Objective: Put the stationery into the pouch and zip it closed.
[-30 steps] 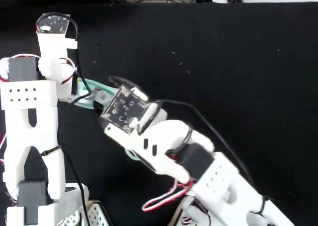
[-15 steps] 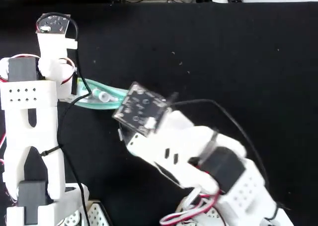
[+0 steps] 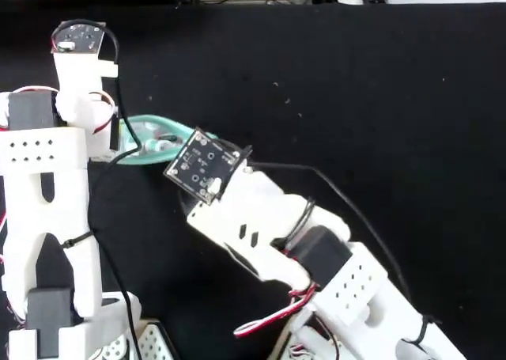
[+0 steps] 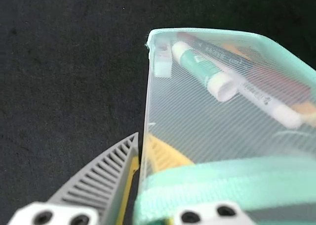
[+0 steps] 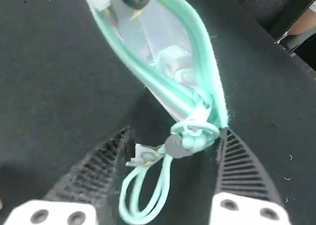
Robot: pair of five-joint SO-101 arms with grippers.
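Several pieces of stationery, among them a green glue stick (image 4: 202, 69), a white marker (image 4: 261, 99) and a small white block (image 4: 163, 62), lay inside the clear, mint-trimmed pouch (image 4: 197, 131), which sat near the left edge of the black bench (image 3: 356, 99) with its mouth gaping. My left claw (image 4: 143, 160) was clamped on one end of the pouch. My right claw (image 5: 175, 132) stood open at the other end, a jaw on either side of the zip pull (image 5: 185, 138) and its looped cord (image 5: 143, 195).
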